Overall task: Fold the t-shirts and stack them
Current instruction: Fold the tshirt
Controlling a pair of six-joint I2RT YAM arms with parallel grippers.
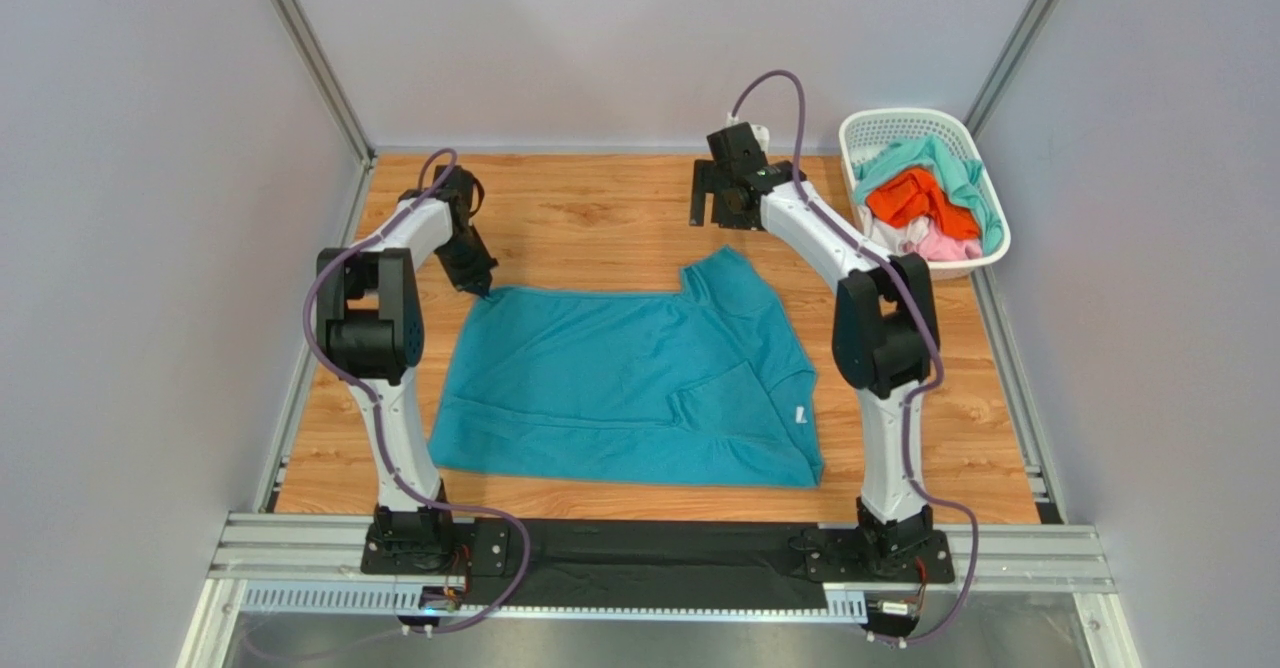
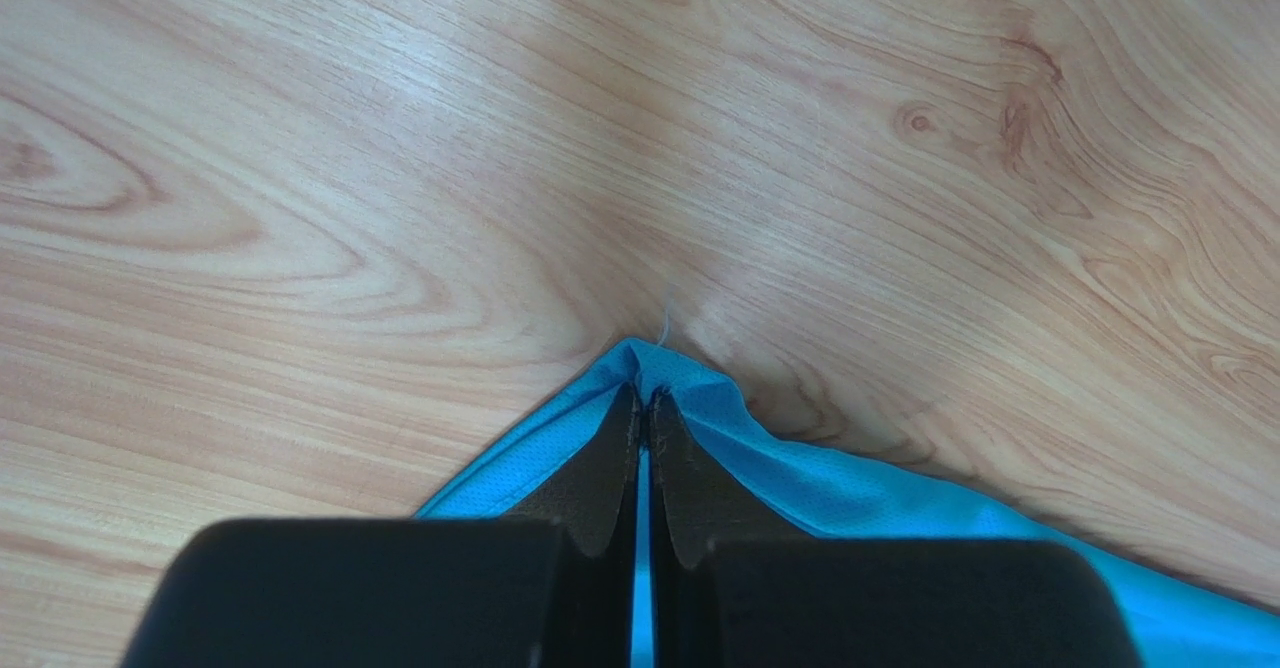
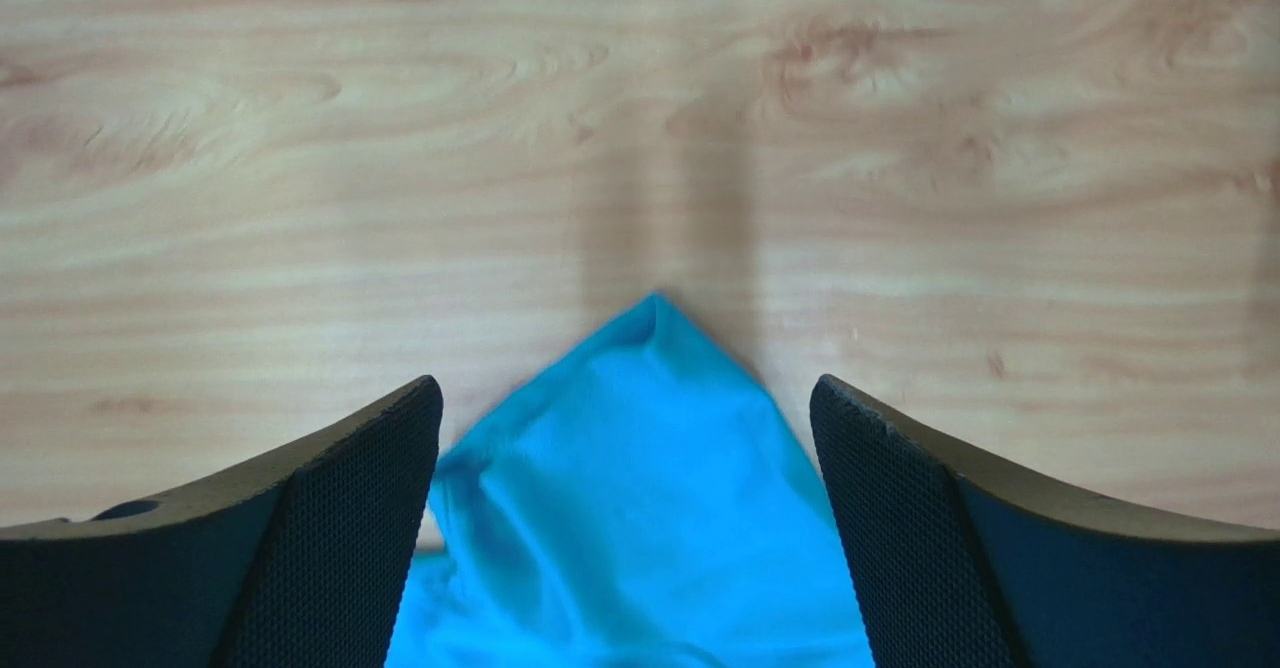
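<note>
A teal-blue t-shirt (image 1: 631, 383) lies spread on the wooden table, its small white neck label (image 1: 801, 416) at the near right. My left gripper (image 1: 478, 281) is shut on the shirt's far left corner; in the left wrist view the fingertips (image 2: 646, 398) pinch the teal-blue fabric (image 2: 842, 488) against the wood. My right gripper (image 1: 718, 196) is open, just beyond the shirt's far right corner (image 1: 732, 259). In the right wrist view that gripper (image 3: 624, 383) has its jaws wide apart over the pointed corner (image 3: 646, 518), not touching it.
A white lattice basket (image 1: 977, 256) stands at the far right with mint-green (image 1: 950, 161), orange (image 1: 912, 200) and pale pink (image 1: 944, 248) shirts in it. Grey walls enclose the table on three sides. Bare wood lies beyond the shirt.
</note>
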